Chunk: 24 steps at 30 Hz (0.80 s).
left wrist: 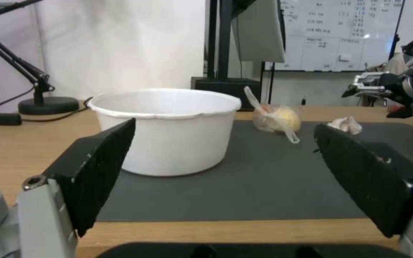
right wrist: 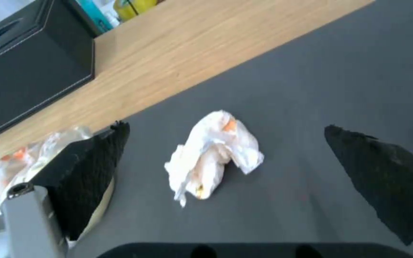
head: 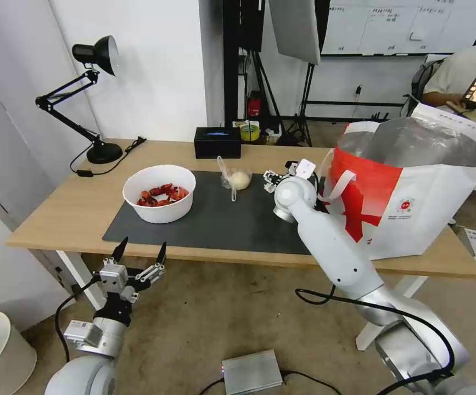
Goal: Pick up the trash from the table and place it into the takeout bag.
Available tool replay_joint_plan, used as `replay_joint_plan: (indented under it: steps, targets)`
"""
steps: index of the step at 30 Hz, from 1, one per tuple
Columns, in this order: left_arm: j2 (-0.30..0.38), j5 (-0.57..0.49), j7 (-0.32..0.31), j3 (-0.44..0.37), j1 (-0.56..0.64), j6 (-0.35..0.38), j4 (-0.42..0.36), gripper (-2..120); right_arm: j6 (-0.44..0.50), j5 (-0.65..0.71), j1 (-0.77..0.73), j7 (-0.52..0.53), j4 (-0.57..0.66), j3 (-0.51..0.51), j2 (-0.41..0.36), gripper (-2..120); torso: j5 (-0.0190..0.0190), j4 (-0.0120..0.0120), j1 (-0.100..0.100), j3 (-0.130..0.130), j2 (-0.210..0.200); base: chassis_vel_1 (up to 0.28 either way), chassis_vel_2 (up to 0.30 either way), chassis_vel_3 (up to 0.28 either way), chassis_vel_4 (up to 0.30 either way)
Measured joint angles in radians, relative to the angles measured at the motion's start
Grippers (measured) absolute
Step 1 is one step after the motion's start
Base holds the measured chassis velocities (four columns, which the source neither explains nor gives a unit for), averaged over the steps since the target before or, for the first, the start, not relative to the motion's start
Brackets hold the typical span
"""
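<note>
Tissue [right wrist: 214, 154], crumpled, lies on grey mat [head: 216, 219] w/ right pincer [right wrist: 226, 161] hovering over it, jaws apart, one each side, not touching. Bun bag [head: 238, 179] near mat's far edge; bowl of red shells [head: 160, 193] at mat's left end. Takeout bag [head: 413, 192] stands at tabletop [head: 73, 214] right end. Left pincer [head: 140, 255] in front of tabletop's front edge, jaws apart, holding nothing.

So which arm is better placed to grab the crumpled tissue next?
Right. The right gripper hovers open over the crumpled tissue on the mat, its fingers either side, beside the takeout bag. The left gripper is open, at the table's near edge, facing the white bowl.
</note>
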Motion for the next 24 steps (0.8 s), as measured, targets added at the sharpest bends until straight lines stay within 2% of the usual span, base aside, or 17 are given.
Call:
replay_joint_plan:
  steps: [24]
  targets:
    - [-0.033, 0.023, 0.002, 0.014, 0.007, -0.010, -0.004, 100, 0.015, -0.094, 0.004, -0.086, -0.110, 0.005, 0.046, 100, 0.0000, 0.0000, 0.000, 0.000, 0.000, 0.000, 0.000, 0.000, 0.000]
